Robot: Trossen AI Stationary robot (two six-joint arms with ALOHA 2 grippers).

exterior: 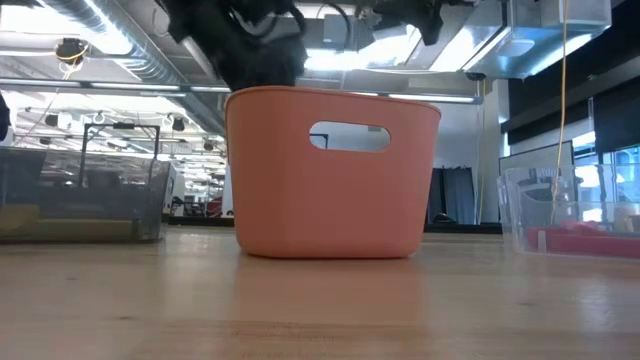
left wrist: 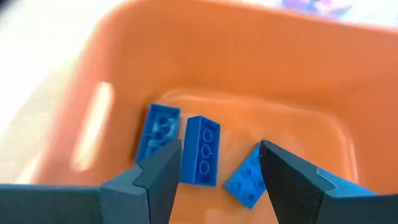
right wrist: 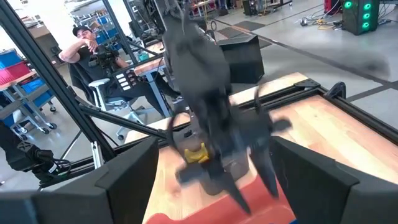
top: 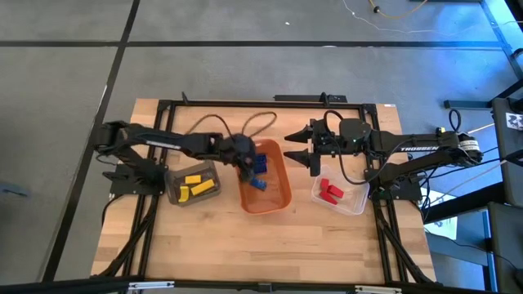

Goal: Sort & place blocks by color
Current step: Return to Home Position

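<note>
Three blue blocks [left wrist: 200,149] lie on the floor of the orange tub [top: 278,196]; in the high view the blue blocks [top: 260,166] show beside my left gripper [top: 245,167]. My left gripper [left wrist: 217,177] reaches into the tub from its left side, open, with a finger on either side of the middle block and clear of it. Yellow blocks [top: 196,184] lie in the dark bin [top: 173,194]. Red blocks [top: 330,192] lie in the clear bin [top: 356,204]. My right gripper [top: 313,149] hovers open between the tub and the clear bin.
In the low view the orange tub [exterior: 330,175] stands at the middle, the dark bin [exterior: 80,195] to one side and the clear bin [exterior: 575,215] to the other. Cables [top: 245,126] loop behind the tub. Bare wood [top: 261,245] lies toward the near edge. A seated person [right wrist: 87,46] is beyond the table.
</note>
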